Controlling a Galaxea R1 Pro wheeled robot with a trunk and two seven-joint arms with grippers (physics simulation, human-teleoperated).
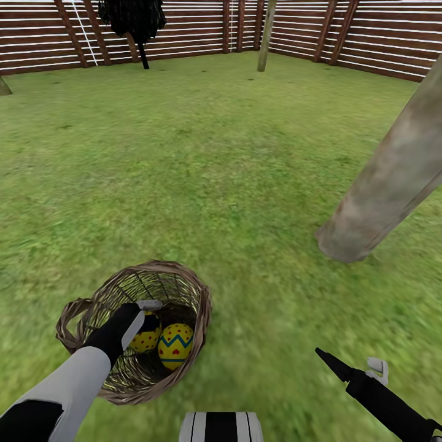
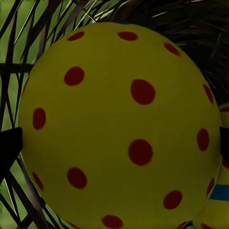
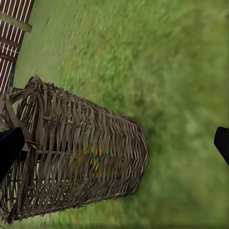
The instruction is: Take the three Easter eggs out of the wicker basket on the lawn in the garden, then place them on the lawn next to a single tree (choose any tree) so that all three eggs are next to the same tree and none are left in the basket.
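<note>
Now reaching down into the wicker basket (image 1: 184, 282) with the left pincer (image 1: 144, 318), holding its fingers (image 2: 5, 148) apart on either side of the dotted egg (image 2: 119, 124), bracketing it closely but not yet clamping. Looking right at that yellow shell with its red spots, deep among the weave. Seeing the zigzag egg (image 1: 176, 345) lying just beside the dotted one, touching or nearly so. Finding two eggs here and not managing to tell whether a third is hiding under the arm.

Risking a squirt-out on the squeeze: pressing a round, smooth shell off-centre and probably popping it sideways into its neighbour. Risking, too, catching a finger in the open wicker while lifting and dragging or tipping the light basket across the lawn (image 1: 215, 153).

Hovering low over the grass with the right pincer (image 1: 355, 363), well apart from the basket, keeping its fingers spread and carrying nothing. Watching the basket's woven side from that wrist, with yellow and blue glinting through the gaps.

Eyeing the thick grey-brown tree (image 1: 387, 178) leaning up at the right, with open grass between it and the basket and nothing blocking the way. Noting farther off a slim trunk (image 1: 266, 37), a dark-foliaged tree (image 1: 132, 18) and the slatted fence (image 1: 380, 37).
</note>
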